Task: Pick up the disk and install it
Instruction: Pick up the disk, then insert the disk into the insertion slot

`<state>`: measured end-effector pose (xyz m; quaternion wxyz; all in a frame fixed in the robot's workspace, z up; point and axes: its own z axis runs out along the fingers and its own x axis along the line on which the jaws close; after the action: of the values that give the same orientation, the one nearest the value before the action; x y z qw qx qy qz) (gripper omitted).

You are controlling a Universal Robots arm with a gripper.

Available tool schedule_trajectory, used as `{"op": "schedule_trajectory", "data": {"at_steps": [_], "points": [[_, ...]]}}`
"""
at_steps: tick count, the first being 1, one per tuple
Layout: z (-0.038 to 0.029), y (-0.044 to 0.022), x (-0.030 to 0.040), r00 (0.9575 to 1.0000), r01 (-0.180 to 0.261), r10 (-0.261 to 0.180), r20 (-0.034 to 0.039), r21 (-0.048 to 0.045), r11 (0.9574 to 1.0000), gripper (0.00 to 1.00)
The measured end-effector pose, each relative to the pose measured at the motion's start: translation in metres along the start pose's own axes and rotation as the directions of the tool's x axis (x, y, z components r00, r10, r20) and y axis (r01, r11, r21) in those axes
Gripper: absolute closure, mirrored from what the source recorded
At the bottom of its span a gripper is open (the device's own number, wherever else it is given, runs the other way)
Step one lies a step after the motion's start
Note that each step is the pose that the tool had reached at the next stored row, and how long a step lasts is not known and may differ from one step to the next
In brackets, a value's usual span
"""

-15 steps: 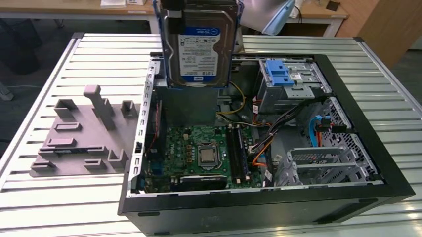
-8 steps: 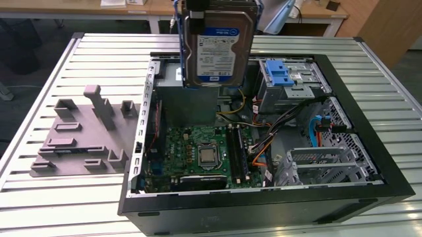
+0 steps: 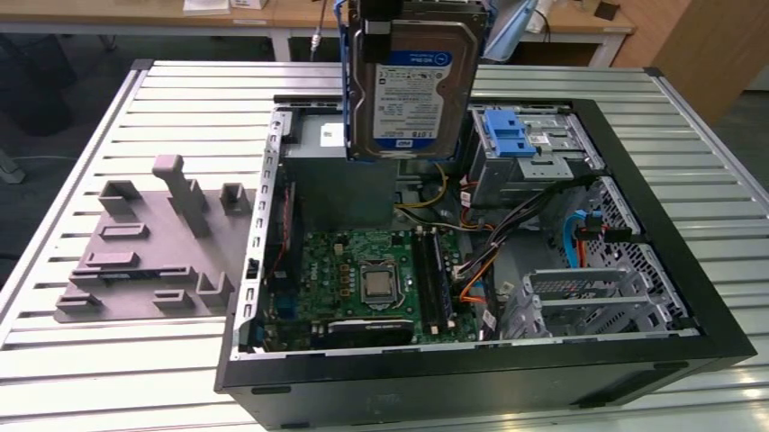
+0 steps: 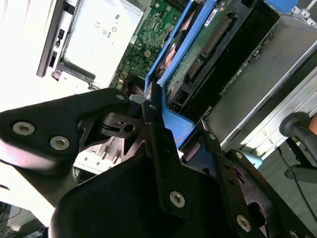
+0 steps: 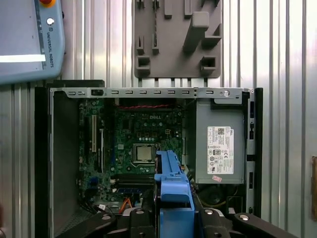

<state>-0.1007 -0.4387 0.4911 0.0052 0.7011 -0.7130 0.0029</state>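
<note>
- Slatted table [image 3: 96,126] was occupied by an open case [image 3: 481,378].
- Upper centre of the exterior view, the disk [image 3: 415,81] was apparently pinched by the gripper [image 4: 178,124].
- A firm, square hold was judged necessary.

**Black metal two-finger gripper [image 4: 176,126] clamped shut on its load, wrist pointing down**

In the second wrist view the gripper's dark fingers [image 4: 159,148] press from both sides on the blue plastic edge of the flat, silver-grey rectangular disk [image 3: 415,85]. Their bolted black linkage plates spread outward from the grip. In the first wrist view the gripper [image 5: 173,210] faces straight down, one finger on each side of the blue frame. In the exterior view the disk hangs upright in the air from its upper end, where the grip meets the picture's top edge.
</note>
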Motion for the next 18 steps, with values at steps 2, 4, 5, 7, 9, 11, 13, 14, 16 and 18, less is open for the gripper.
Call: {"op": "schedule_trajectory", "data": {"at_steps": [2,4,5,7,9,11,13,14,16,18], "points": [[0.0003,-0.0002,0.0014,1.0,0.0,0.0,-0.0001,0.0,1.0,0.64],[0.0004,-0.0001,0.0017,1.0,0.0,0.0,0.0,0.0,1.0,0.64],[0.0004,-0.0001,0.0017,1.0,0.0,0.0,0.0,0.0,1.0,0.64],[0.0004,-0.0002,0.0018,1.0,0.0,0.0,-0.0002,0.0,1.0,0.64],[0.0005,-0.0002,0.0019,1.0,0.0,0.0,-0.0002,0.0,1.0,0.64],[0.0007,-0.0001,0.002,1.0,0.0,0.0,-0.0001,0.0,1.0,0.64],[0.0007,-0.0002,0.002,1.0,0.0,0.0,-0.0001,0.0,1.0,0.64],[0.0007,-0.0002,0.002,1.0,0.0,0.0,-0.0001,0.0,1.0,0.64],[0.0007,-0.0002,0.0021,1.0,0.0,0.0,-0.0001,0.0,1.0,0.64],[0.0007,-0.0002,0.0021,1.0,0.0,0.0,-0.0001,0.0,1.0,0.64]]}}
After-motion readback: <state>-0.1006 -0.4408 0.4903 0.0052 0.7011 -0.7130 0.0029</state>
